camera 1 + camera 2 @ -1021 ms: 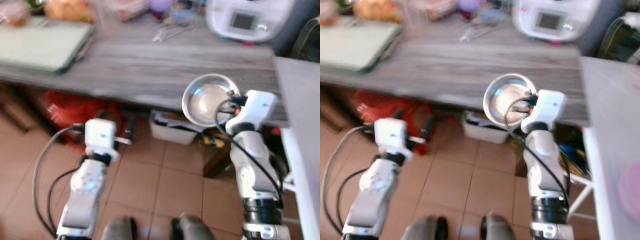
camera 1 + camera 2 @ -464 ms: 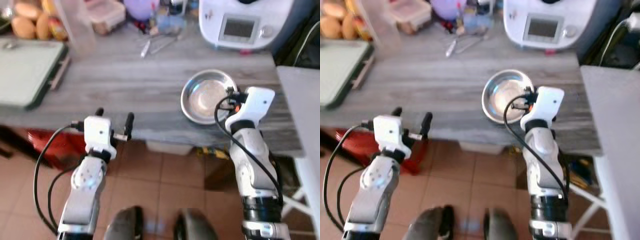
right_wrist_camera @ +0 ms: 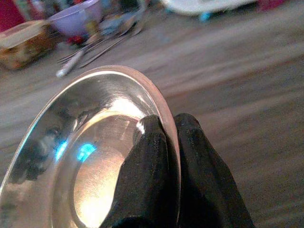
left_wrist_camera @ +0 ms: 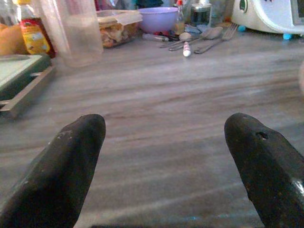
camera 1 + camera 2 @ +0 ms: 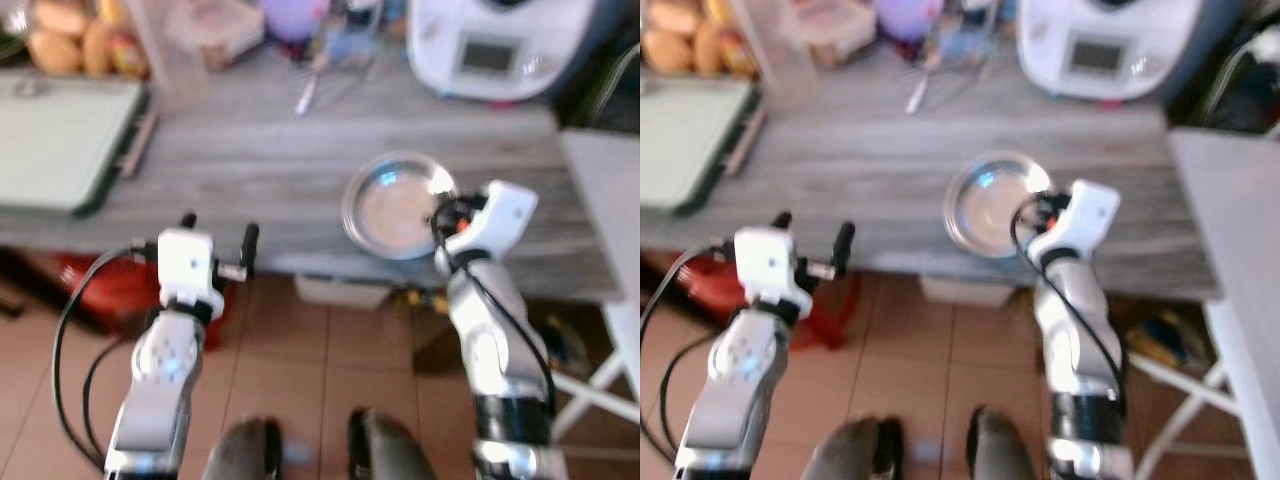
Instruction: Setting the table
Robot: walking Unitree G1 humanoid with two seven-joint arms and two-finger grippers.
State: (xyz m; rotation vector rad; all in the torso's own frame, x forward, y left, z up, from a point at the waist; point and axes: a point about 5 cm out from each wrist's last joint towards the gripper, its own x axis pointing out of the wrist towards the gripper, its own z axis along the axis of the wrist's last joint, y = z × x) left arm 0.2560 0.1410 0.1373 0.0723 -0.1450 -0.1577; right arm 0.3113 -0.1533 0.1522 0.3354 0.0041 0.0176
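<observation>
Steel bowl point(image 5: 397, 205) sits over the near edge of the grey wooden table point(image 5: 250, 160), at 1 o'clock from me. My right gripper point(image 3: 164, 142) pinches its rim, one finger inside, one outside. Left gripper point(image 4: 164, 156) at 11 o'clock, fingers wide apart, nothing btwn them.

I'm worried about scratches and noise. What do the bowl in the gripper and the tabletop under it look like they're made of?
The bowl, pinched at its rim by the right gripper, looks like polished metal, probably stainless steel: silvery, with mirror-like glints and reflections. The tabletop looks like grey wood or wood-look laminate, matte, with long streaky grain; which one cannot be told.
</observation>
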